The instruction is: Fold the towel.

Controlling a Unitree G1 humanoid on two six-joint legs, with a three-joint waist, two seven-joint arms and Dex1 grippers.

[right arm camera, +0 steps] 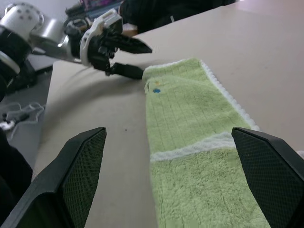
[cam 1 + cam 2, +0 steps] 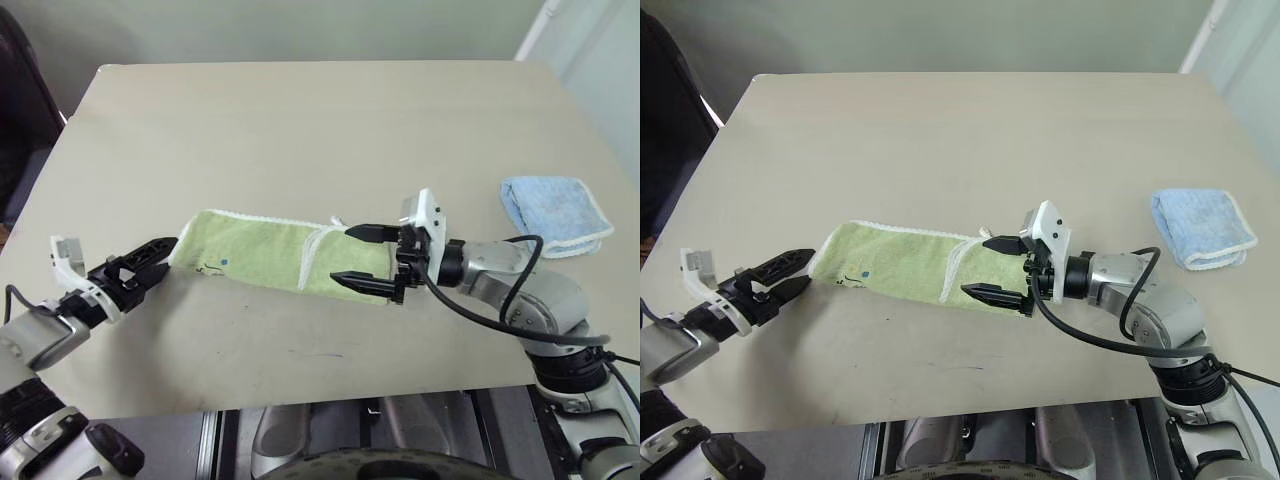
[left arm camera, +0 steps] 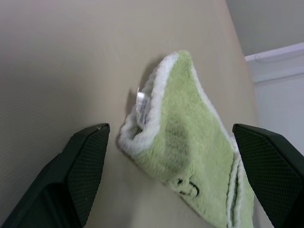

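Note:
The towel (image 2: 265,258), light green with white edging, lies on the table as a long narrow strip running left to right. It has a small dark mark (image 2: 223,264) near its left end. My left gripper (image 2: 166,257) is open at that left end, and the towel's end (image 3: 190,123) lies between its fingers in the left wrist view. My right gripper (image 2: 343,255) is open at the right end, both fingers above the cloth (image 1: 190,156). Neither gripper holds anything. The right wrist view also shows the left gripper (image 1: 137,59) at the strip's far end.
A smaller light blue towel (image 2: 555,212) lies folded near the right edge of the beige table (image 2: 300,130). A black cable (image 2: 500,300) loops over my right forearm. A dark object (image 2: 20,110) stands beyond the table's left edge.

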